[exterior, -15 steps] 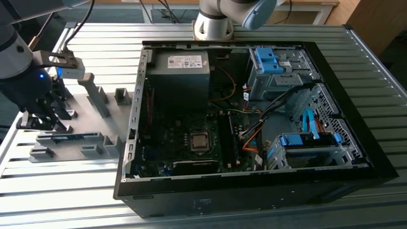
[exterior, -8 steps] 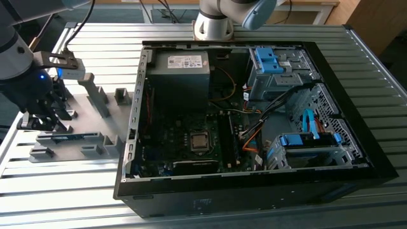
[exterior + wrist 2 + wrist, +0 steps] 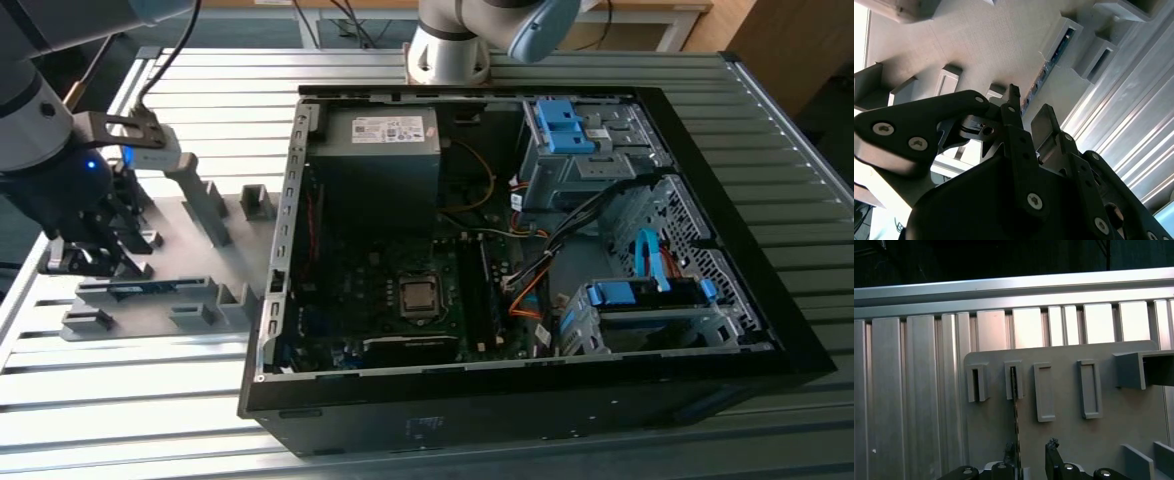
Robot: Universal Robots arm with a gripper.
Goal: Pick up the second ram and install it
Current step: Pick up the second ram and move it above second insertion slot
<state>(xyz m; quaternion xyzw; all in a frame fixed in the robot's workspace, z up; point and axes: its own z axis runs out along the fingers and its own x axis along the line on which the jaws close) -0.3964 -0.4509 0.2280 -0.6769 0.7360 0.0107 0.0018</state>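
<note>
**Item: second ram (image 3: 1014,415).** A slim strip standing on its long edge in a grey fixture plate (image 3: 1134,425).
- Long axis: it runs straight out from between the fingertips. The far end sits in the slot of a small grey slotted block (image 3: 1020,385) ahead of the gripper. The broad faces lie parallel to the inner faces of the fingers.
- Appearance, first wrist view: edge-on, a thin dark line with a finely toothed edge.
- Appearance, second wrist view: the second ram (image 3: 1063,44) shows blue-green with small dark parts where it passes through the block.
- Appearance, exterior view: the second ram (image 3: 138,289) is a blue sliver cradled low in its grey holder, directly under the gripper.

**Item: gripper (image 3: 1031,450).** The black fingers are spread and straddle the near part of the strip.
- The strip lies much closer to one finger than to the other, with a clear gap on the wider side.
- Whether the nearer finger touches it cannot be told.
- The gripper (image 3: 1028,107) shows the same spread in the second wrist view.
- In the exterior view the gripper (image 3: 96,255) hangs low over the plate.

**Surroundings.**
- Empty slotted blocks stand beside the occupied one.
- A ribbed aluminium table (image 3: 904,390) lies beyond the plate.
- An open computer case (image 3: 467,420) stands well off to the gripper's side.
</note>
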